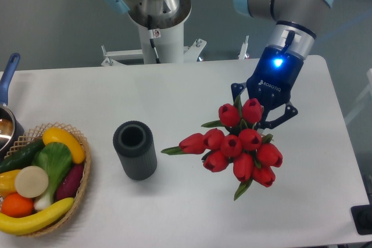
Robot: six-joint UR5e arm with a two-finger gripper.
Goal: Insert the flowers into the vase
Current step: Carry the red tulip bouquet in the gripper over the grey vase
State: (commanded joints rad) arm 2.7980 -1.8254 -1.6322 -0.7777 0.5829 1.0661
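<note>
The flowers (239, 146), a bunch of red tulip buds with green leaves, hang at the right of the table with the buds toward the camera. My gripper (260, 115) is right behind the bunch; its fingertips are hidden by the buds and seem shut on the stems, holding the bunch above the table. The vase (135, 149), a dark grey ribbed cylinder with a round open mouth, stands upright on the white table, well to the left of the flowers and apart from them.
A wicker basket (81, 181) of fake fruit and vegetables sits at the front left. A metal pot with a blue handle (8, 76) is at the left edge. The arm's base (157, 21) stands behind the table. A black object (363, 220) lies at the right front corner.
</note>
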